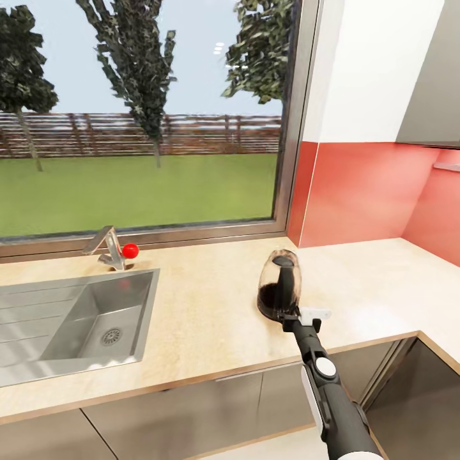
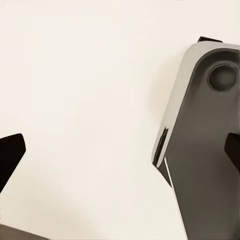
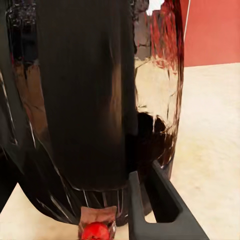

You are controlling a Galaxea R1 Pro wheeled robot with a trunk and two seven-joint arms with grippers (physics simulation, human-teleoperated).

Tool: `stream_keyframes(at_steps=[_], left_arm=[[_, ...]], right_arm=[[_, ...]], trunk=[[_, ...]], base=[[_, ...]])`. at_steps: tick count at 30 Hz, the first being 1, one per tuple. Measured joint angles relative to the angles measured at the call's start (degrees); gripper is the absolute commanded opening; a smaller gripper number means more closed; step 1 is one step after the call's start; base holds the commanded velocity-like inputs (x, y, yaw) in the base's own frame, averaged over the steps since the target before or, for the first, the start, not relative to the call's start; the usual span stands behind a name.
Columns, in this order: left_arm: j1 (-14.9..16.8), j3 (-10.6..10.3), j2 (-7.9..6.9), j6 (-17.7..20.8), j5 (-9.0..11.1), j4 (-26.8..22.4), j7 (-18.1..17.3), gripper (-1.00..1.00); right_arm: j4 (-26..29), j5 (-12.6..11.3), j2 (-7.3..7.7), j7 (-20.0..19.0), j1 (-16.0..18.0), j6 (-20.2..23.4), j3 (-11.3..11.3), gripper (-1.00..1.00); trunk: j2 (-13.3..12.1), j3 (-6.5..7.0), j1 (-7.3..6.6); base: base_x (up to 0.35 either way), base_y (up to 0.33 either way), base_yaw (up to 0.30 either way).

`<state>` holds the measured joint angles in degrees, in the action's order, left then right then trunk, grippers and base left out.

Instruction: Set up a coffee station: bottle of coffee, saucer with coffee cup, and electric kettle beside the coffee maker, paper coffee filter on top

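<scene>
While your right gripper (image 1: 295, 314) clamps the kettle (image 1: 279, 285) by its handle, go gently: glass, fragile, top-heavy over the countertop (image 1: 211, 319). Left gripper's jaws: open and empty.

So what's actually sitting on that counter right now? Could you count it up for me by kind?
Electric kettle, held at its handle by the right arm's jaws: 1
Sink, set into the kitchen countertop: 1
Tap with a red knob, behind the sink: 1
Total: 3
</scene>
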<state>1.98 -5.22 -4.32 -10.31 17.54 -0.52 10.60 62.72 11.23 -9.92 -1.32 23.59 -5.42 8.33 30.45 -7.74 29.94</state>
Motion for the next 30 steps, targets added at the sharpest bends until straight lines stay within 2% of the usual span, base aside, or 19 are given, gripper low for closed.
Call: stream_keyframes(at_steps=[26,28,30], left_arm=[[0.0,0.0,0.01,0.0,0.0,0.2,0.0,1.00],[0.0,0.0,0.02,0.0,0.0,0.2,0.1,1.00],[0.0,0.1,0.02,0.0,0.0,0.2,0.1,1.00]], right_arm=[[0.5,-0.1,0.00,-0.2,0.0,-0.3,-0.1,-1.00],[0.5,0.1,0.01,-1.2,0.0,-0.3,-0.3,-1.00],[0.4,0.2,0.02,-4.4,0.0,-0.3,-0.3,-1.00]], trunk=[[0.0,0.00,0.00],[0.0,0.00,0.00],[0.0,0.00,0.00]], base=[[0.000,0.000,0.000],[0.000,0.000,0.000],[0.000,0.000,0.000]])
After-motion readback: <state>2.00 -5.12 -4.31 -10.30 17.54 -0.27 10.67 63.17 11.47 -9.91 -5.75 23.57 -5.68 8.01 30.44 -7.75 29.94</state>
